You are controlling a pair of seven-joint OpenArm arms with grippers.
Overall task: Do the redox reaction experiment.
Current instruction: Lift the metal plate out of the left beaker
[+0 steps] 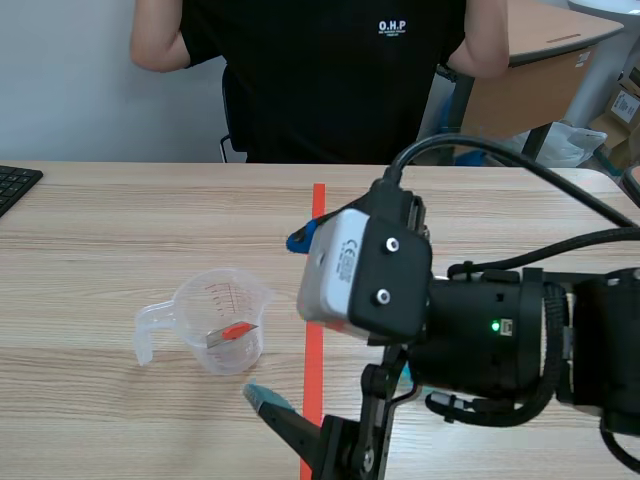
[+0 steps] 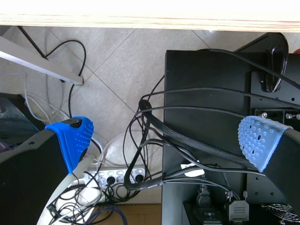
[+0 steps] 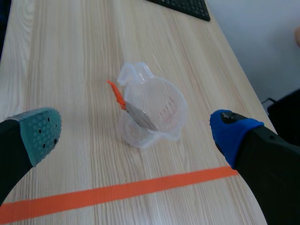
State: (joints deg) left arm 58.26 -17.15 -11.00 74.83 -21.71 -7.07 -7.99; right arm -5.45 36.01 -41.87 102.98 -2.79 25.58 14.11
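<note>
Right pincer (image 3: 136,129) spread wide, holding nothing | measuring cup (image 3: 159,105) just ahead, centred on its gap

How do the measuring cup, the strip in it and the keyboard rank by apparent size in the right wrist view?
1. Measuring cup, largest.
2. Keyboard, but only a far-off corner shows, so this rank is unsure.
3. Orange-tipped strip, leaning inside the cup, smallest.

right arm (image 1: 500,350) black, green light | camera housing (image 1: 335,265) grey | pads (image 3: 42,131) teal/blue
</note>
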